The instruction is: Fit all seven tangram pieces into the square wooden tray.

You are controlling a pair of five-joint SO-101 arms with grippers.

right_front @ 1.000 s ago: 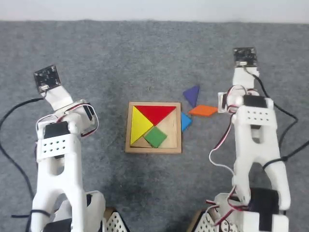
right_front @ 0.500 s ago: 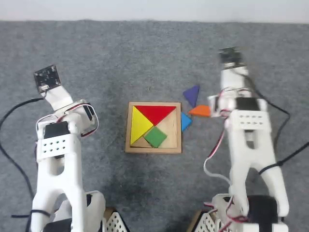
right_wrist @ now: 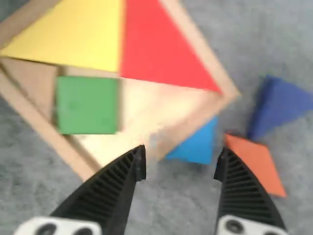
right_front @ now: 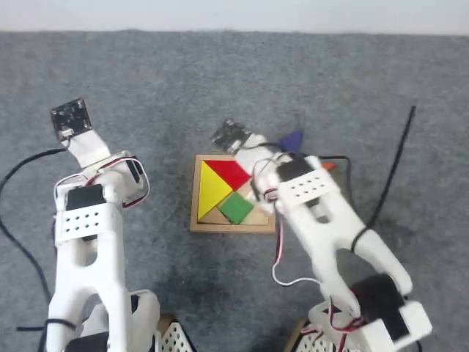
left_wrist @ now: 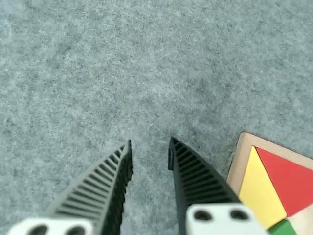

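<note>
Four pcs sit in the wooden tray (right_front: 194, 198) while the right gripper (right_wrist: 181, 154), jaws apart & empty, has swung in from the side over the light-blue triangle (right_wrist: 195, 144) just outside its rim, so prob next pick.

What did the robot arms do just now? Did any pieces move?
The right arm swung in from the right side toward the wooden tray; the right end effector, open, now hangs over the blue piece at the tray's edge. Nothing was grabbed. The left arm, left end effector, yellow piece, red piece and green piece stayed put.
</note>
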